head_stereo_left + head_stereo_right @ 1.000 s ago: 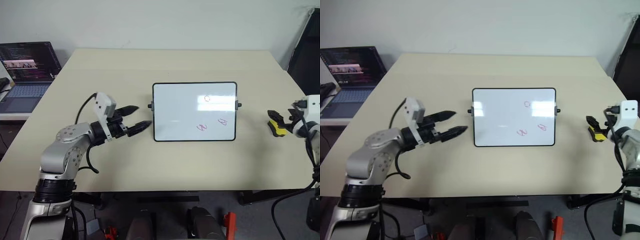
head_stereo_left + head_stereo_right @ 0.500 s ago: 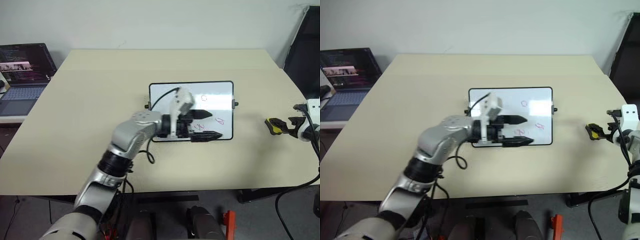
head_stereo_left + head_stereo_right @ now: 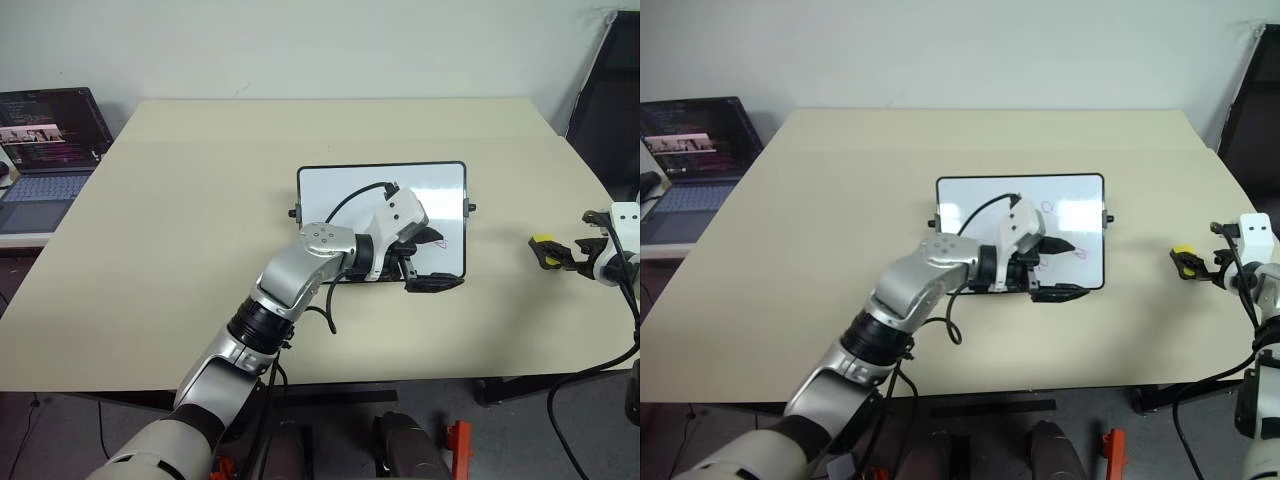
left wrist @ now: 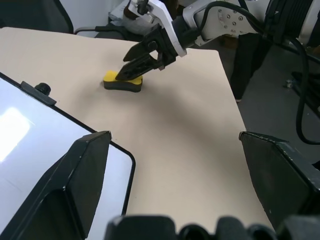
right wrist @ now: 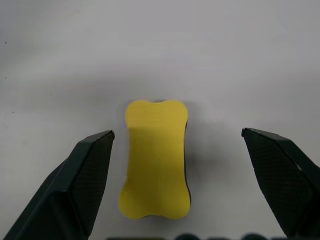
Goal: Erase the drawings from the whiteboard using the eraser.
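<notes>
The whiteboard stands propped up in the middle of the table. A faint loop and a pink scribble of the drawings show on its right half; my left arm hides others. My left gripper hovers open over the board's lower right corner, pointing right, with nothing between its fingers. The eraser, a yellow block with a black underside, lies on the table right of the board. My right gripper is open just above it, one finger on either side and apart from it.
An open laptop stands on a side surface at the far left. A black chair stands beyond the table's right edge. The beige table stretches wide to the left of the board.
My left arm has swung right, from beside the board's left edge to over its lower right corner. The right gripper has sunk slightly over the eraser and stays open.
</notes>
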{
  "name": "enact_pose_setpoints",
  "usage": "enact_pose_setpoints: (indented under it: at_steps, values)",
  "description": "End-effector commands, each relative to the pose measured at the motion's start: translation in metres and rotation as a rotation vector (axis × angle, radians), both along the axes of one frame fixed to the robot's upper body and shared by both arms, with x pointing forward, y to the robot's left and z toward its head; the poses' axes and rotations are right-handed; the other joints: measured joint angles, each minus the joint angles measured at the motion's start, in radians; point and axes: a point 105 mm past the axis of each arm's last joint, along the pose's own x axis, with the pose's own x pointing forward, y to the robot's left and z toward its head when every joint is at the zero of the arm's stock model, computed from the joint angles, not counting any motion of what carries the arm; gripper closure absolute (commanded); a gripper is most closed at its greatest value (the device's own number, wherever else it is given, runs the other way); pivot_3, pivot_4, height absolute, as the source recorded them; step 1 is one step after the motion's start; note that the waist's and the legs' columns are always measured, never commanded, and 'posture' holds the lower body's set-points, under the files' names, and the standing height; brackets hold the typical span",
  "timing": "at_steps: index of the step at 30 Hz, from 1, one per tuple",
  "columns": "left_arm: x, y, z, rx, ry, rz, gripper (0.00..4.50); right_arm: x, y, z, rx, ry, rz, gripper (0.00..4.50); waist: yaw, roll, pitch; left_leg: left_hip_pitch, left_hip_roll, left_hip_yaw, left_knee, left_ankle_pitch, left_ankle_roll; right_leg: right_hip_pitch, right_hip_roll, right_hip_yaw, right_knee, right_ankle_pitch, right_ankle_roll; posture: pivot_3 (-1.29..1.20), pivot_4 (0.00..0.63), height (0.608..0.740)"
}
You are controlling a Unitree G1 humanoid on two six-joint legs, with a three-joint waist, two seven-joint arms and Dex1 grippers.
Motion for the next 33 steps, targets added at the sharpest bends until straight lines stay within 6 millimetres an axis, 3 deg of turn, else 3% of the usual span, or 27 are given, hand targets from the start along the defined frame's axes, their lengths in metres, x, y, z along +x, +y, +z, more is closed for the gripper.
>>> enact_pose_setpoints:
  at_steps: [1, 14, 17, 25, 30, 33]
  values:
    - [-0.006, -0.006, 0.007, -0.011, -0.046, -0.024, 0.0, 0.005, 0.002, 0.009, -0.016, -0.038, 0.013, 0.02, 0.0, 0.0, 0.0, 0.0, 0.0, 0.0, 0.0, 0.0, 0.0, 0.0, 0.0, 0.0, 0.0, 0.0, 0.0, 0.0, 0.15, 0.74]
    - [-0.007, -0.004, 0.001, 0.016, -0.054, -0.032, 0.0, 0.007, 0.007, 0.0, 0.011, -0.016, 0.003, 0.02, 0.0, 0.0, 0.0, 0.0, 0.0, 0.0, 0.0, 0.0, 0.0, 0.0, 0.0, 0.0, 0.0, 0.0, 0.0, 0.0, 0.15, 0.74]
    - [-0.006, -0.003, 0.0, 0.018, -0.055, -0.028, 0.0, 0.007, 0.007, 0.0, 0.04, -0.026, -0.013, 0.62, 0.0, 0.0, 0.0, 0.0, 0.0, 0.0, 0.0, 0.0, 0.0, 0.0, 0.0, 0.0, 0.0, 0.0, 0.0, 0.0, 0.15, 0.74]
    - [-0.006, -0.002, -0.003, 0.027, -0.051, -0.025, 0.0, 0.007, 0.001, 0.005, 0.084, -0.058, -0.052, 3.29, 0.0, 0.0, 0.0, 0.0, 0.0, 0.0, 0.0, 0.0, 0.0, 0.0, 0.0, 0.0, 0.0, 0.0, 0.0, 0.0, 0.15, 0.74]
    - [-0.005, -0.001, -0.005, 0.027, -0.046, -0.019, 0.0, 0.007, 0.005, 0.005, 0.089, -0.061, -0.037, 3.33, 0.0, 0.0, 0.0, 0.0, 0.0, 0.0, 0.0, 0.0, 0.0, 0.0, 0.0, 0.0, 0.0, 0.0, 0.0, 0.0, 0.15, 0.74]
    - [0.0, 0.005, -0.003, 0.021, -0.055, 0.006, 0.0, 0.01, 0.009, 0.019, 0.094, -0.107, -0.016, 3.34, 0.0, 0.0, 0.0, 0.0, 0.0, 0.0, 0.0, 0.0, 0.0, 0.0, 0.0, 0.0, 0.0, 0.0, 0.0, 0.0, 0.15, 0.74]
